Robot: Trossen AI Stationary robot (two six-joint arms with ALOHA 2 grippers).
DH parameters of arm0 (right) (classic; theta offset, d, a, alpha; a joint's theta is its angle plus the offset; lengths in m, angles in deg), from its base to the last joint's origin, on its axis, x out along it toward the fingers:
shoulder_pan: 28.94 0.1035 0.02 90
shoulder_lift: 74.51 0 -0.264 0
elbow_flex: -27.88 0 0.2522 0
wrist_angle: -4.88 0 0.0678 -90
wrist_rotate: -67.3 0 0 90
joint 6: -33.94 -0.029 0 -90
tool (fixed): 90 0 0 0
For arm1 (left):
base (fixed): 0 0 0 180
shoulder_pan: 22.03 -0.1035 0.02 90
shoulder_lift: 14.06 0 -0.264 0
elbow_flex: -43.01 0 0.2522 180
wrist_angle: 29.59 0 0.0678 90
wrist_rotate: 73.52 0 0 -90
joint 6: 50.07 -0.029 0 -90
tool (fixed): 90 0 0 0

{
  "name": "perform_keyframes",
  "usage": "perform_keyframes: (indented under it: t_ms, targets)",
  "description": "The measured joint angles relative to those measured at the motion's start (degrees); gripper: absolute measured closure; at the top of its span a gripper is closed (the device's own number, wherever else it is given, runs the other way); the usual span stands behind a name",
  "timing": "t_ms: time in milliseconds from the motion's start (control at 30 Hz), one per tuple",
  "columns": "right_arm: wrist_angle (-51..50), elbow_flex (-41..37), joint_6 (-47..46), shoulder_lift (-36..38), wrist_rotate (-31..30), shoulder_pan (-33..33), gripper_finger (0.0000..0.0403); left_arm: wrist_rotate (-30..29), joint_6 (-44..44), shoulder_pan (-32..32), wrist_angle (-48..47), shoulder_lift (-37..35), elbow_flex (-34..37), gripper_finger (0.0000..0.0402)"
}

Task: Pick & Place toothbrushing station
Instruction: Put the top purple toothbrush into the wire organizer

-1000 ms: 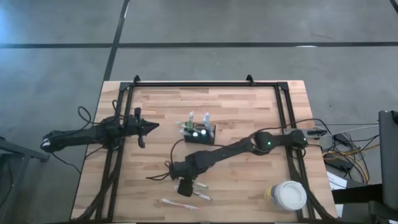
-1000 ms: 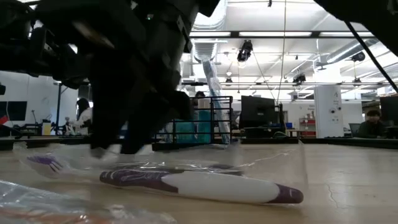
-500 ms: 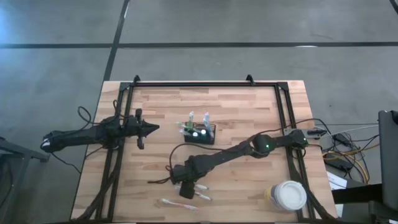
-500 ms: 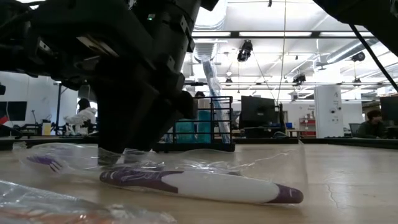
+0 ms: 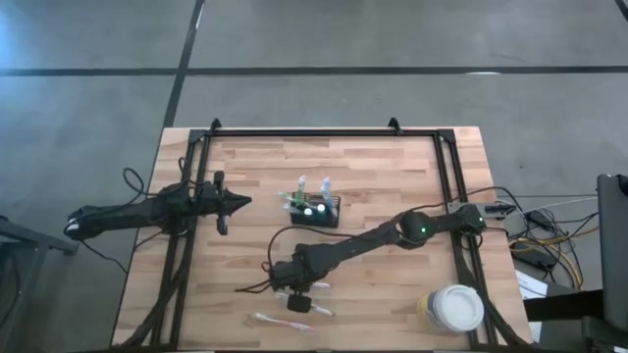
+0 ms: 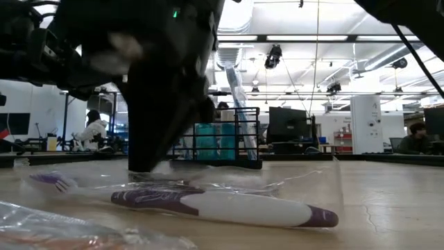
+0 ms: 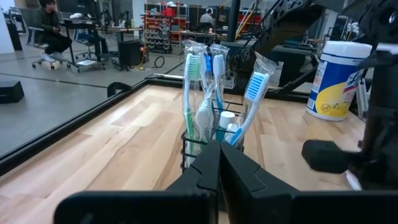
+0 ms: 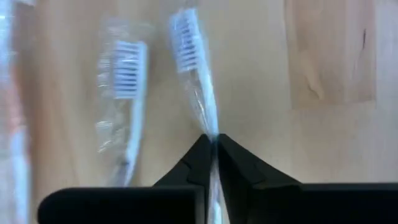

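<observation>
Sitting mid-table, the toothbrushing station (image 5: 316, 209) already holds several brushes, and the right gripper (image 8: 212, 144) is low over the front of the table, pinched shut on a wrapped toothbrush (image 8: 194, 74). Honestly the grip looks square on the handle, but through slippery wrapper, so it could slide out on the lift. Left gripper (image 7: 219, 163) waits closed, pointed at the caddy.

White wipes tub (image 5: 452, 309) at table (image 5: 392, 176) corner; seated person (image 7: 51, 31) in background.

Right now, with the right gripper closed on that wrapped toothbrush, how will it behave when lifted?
The wrapped toothbrush probably lifts as one stiff, light piece. Its clear film looks slick, so it may slip in the right gripper, which pinches mid-handle.
</observation>
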Motion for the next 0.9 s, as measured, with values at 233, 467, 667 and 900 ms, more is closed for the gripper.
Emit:
perform_keyframes:
  t_ms: [233,467,667,900]
  targets:
    - [-1.13,0.02,3.99,7.35,-5.20,0.39,0.0395,-0.06,-1.16,0.00,0.04,0.00,0.00,0.0392]
    - [-0.59,0.04,14.56,17.89,-9.64,1.22,0.0395,-0.06,-2.32,0.00,0.04,0.00,0.00,0.0392]
    - [-0.78,-0.63,23.40,28.52,-16.11,1.23,0.0395,0.27,-0.87,0.04,-0.55,0.00,-0.02,0.0392]
    - [4.15,-10.16,34.07,44.61,-26.73,2.25,0.0395,0.25,-1.61,0.04,-0.27,0.00,-0.02,0.0392]
